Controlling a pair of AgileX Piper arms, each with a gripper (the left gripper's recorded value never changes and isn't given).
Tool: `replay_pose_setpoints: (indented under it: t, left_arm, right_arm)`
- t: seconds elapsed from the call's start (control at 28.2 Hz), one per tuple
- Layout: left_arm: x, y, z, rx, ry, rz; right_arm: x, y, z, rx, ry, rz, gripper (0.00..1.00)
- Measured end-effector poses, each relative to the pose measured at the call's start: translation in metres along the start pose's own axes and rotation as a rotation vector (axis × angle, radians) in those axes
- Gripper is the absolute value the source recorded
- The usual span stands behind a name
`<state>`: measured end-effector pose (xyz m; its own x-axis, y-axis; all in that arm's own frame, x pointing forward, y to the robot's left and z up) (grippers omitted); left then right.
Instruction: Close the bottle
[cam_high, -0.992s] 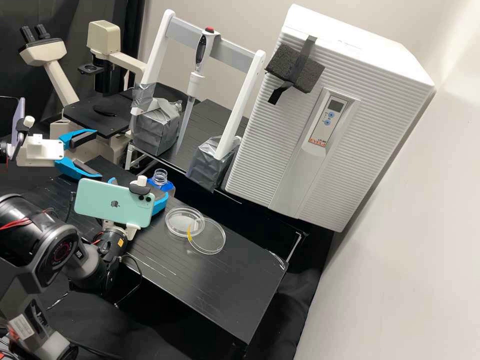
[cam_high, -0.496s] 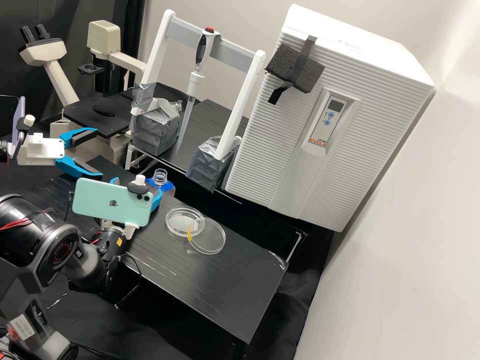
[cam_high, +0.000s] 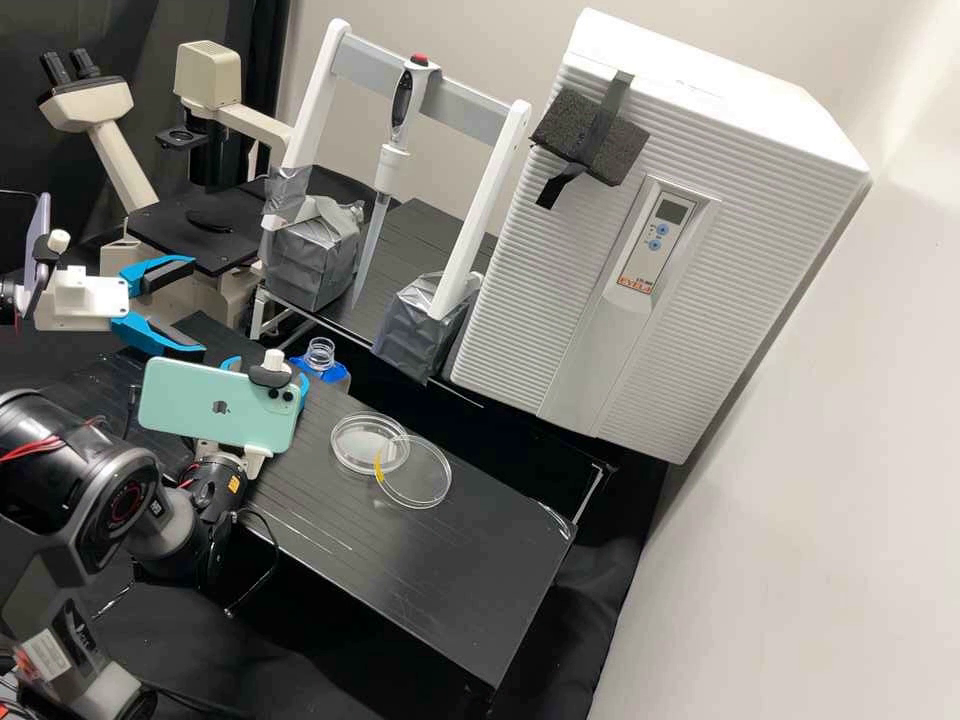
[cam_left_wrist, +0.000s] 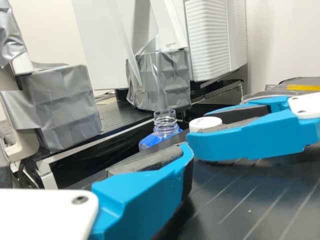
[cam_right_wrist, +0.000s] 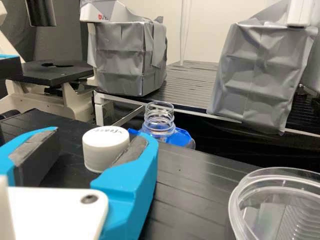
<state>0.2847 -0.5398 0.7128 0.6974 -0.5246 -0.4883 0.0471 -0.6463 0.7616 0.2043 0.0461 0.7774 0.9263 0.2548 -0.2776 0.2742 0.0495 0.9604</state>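
So the whole thing comes down to cap vs. neck. The right claw (cam_right_wrist: 96, 139) is clamped on the round white plastic cap (cam_right_wrist: 105, 148), which sits upright. The small clear bottle with the blue lower half (cam_right_wrist: 160, 118) is straight ahead of it, just past the fingertips. The bottle stands upright at the back edge of the black bench (cam_high: 450, 560) with its mouth open.

From the left wrist view, the cap looks a touch lower than the rim. My guess is it needs a lift, a short push forward, then down along the bottle's vertical axis.

The left claw (cam_high: 196, 307) hangs spread apart and empty, farther from the bottle.

Nothing sits between cap and neck. One clear round dish (cam_high: 368, 441) overlaps a second (cam_high: 418, 473) off to the side. The grey-taped blocks (cam_right_wrist: 125, 55) stand behind the bottle.
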Motion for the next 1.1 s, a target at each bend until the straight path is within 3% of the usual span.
replay_pose_setpoints:
  t: [0.57, 1.1]
  left_arm:
    - [0.0, 0.0, 0.0, 0.0, 0.0, 0.0]
    - [0.0, 0.0, 0.0, 0.0, 0.0, 0.0]
  right_arm:
    - [-0.0016, 0.0019, 0.003, 0.001, -0.015, 0.011, 0.0]
    - [-0.0016, 0.0007, 0.0007, -0.002, 0.001, 0.006, 0.0]
